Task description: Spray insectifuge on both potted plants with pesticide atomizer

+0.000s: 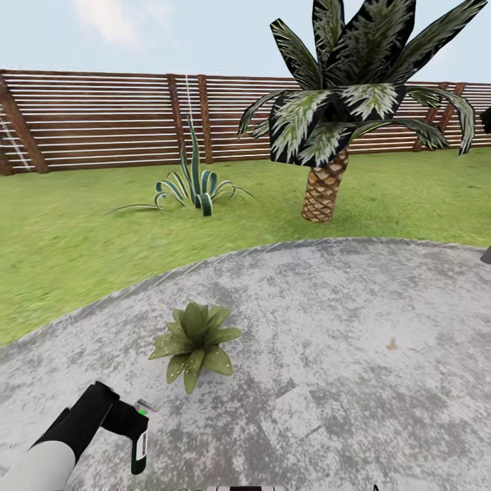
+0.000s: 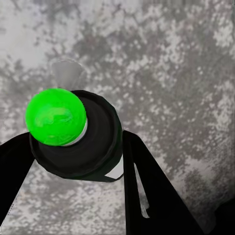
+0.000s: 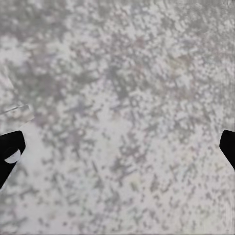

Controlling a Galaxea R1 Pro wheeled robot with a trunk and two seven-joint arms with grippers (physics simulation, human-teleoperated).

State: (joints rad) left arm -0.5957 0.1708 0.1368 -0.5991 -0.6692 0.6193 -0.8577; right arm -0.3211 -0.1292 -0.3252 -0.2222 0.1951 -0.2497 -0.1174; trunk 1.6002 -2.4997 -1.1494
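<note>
Head view, left arm: the left gripper [image 1: 129, 426] is low at the near left over the paved patio [image 1: 354, 341], pinching the pesticide atomizer [image 1: 140, 440], which hangs with its long axis roughly upright

Head view, target: one potted plant [image 1: 194, 344] sits on the paving just ahead of the bottle and a touch to its right, near but apart; the left arm is clearly the nearer one

Head view, backdrop: striped agave [image 1: 194, 184] and palm tree [image 1: 334, 123] stand on the lawn [image 1: 68, 252] before the slatted fence [image 1: 102, 119], well beyond the plant

Head view, label: a pale strip runs down the bottle, but any writing is too small to read

Left wrist view, grip: black fingers [image 2: 147, 186] are pressed against the dark round body of the bottle, seen end-on, with a bright green ball on top and a pale nozzle beyond it

Left wrist view, writing: none legible

Right wrist view, tool: the right gripper [image 3: 117, 152] is spread wide, fingertips [image 3: 11, 152] at the picture's edges, nothing between them, mottled paving beneath

Judgement, next move: the spray head likely needs aiming forward and slightly right, toward the rosette
</note>
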